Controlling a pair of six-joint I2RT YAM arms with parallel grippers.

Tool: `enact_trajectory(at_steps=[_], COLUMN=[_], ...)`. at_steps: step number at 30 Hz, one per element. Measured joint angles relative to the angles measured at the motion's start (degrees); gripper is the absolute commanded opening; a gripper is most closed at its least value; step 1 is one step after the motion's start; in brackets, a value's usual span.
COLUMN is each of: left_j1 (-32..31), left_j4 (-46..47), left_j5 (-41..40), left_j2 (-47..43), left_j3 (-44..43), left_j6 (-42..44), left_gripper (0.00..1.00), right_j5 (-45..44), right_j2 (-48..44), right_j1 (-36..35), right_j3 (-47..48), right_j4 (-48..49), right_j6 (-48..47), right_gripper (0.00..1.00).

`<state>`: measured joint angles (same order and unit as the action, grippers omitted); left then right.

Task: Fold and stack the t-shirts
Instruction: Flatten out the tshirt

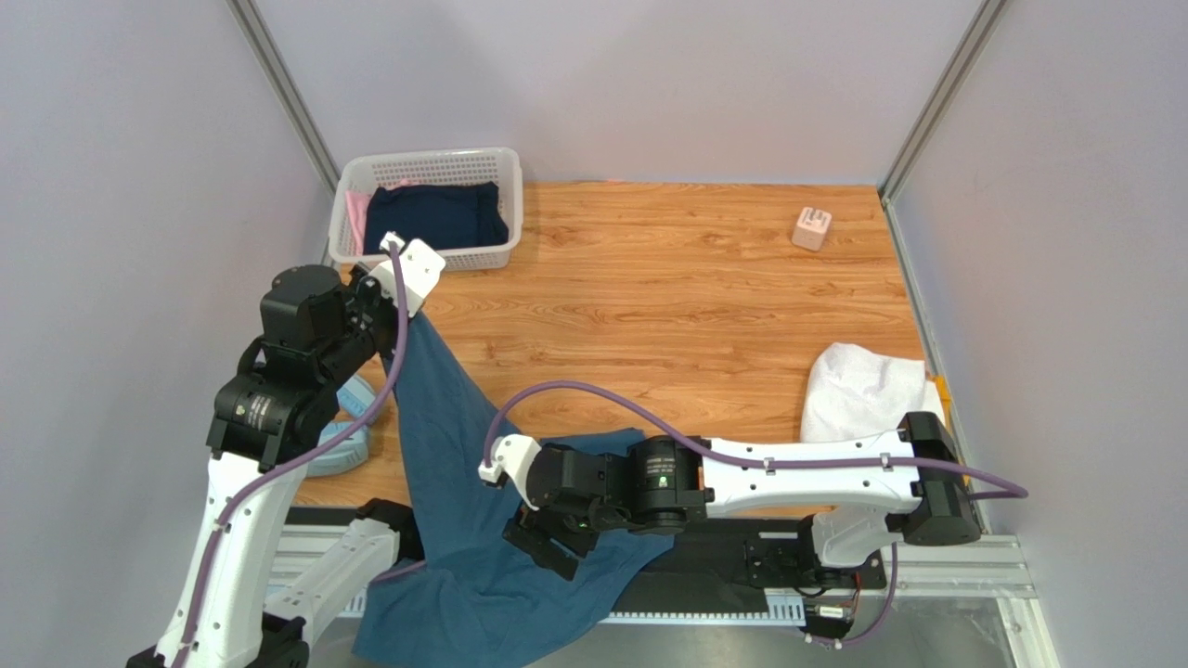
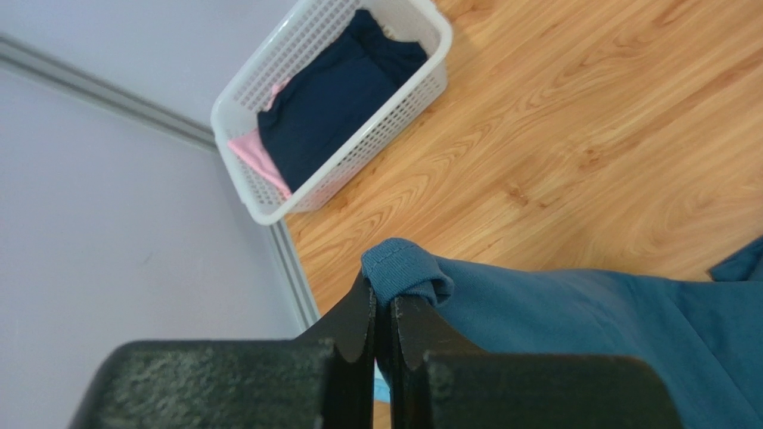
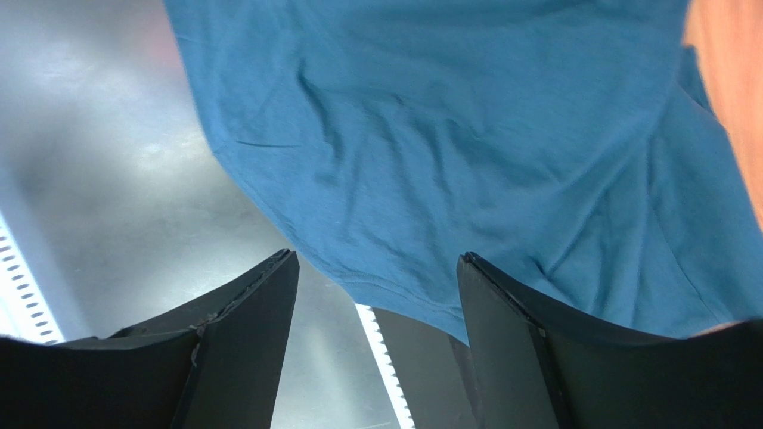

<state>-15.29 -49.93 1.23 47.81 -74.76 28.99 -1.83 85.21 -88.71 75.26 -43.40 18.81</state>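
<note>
A large teal-blue t-shirt (image 1: 460, 459) hangs from my left gripper (image 1: 402, 299) and trails down over the table's near edge onto the metal base. In the left wrist view my left gripper (image 2: 385, 290) is shut on a bunched hem corner of the t-shirt (image 2: 405, 268). My right gripper (image 1: 544, 536) hovers low over the shirt's lower part. It is open (image 3: 376, 259), and the shirt's hem (image 3: 394, 299) runs loose across the gap between its fingers without being pinched. A folded white t-shirt (image 1: 862, 390) lies at the table's right edge.
A white lattice basket (image 1: 495, 167) with dark navy and pink clothes stands at the back left. A small pale cube (image 1: 812, 227) sits at the back right. A pale-blue rounded item (image 1: 346, 434) lies by the left arm. Grey walls close in on three sides.
</note>
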Motion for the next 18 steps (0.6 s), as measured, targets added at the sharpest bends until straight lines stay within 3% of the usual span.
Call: enact_trajectory(at_steps=[3,10,18], left_j1=[0.02,0.02,0.02], left_j4=[1.68,7.17,10.54], left_j5=[-3.45,-10.16,-13.4], left_j2=[0.87,9.51,16.06], left_j3=[1.79,5.16,7.23], left_j6=[-0.79,-2.08,-3.21], left_gripper=[0.0,0.0,0.0], right_j5=[1.51,1.64,2.56], right_j2=[1.77,3.52,2.56], right_j1=[-0.17,-0.46,5.14], right_j3=[1.7,1.81,-12.76], right_j4=[0.5,1.55,7.15], right_j6=[-0.37,-0.74,3.02], right_gripper=[0.72,0.85,0.8])
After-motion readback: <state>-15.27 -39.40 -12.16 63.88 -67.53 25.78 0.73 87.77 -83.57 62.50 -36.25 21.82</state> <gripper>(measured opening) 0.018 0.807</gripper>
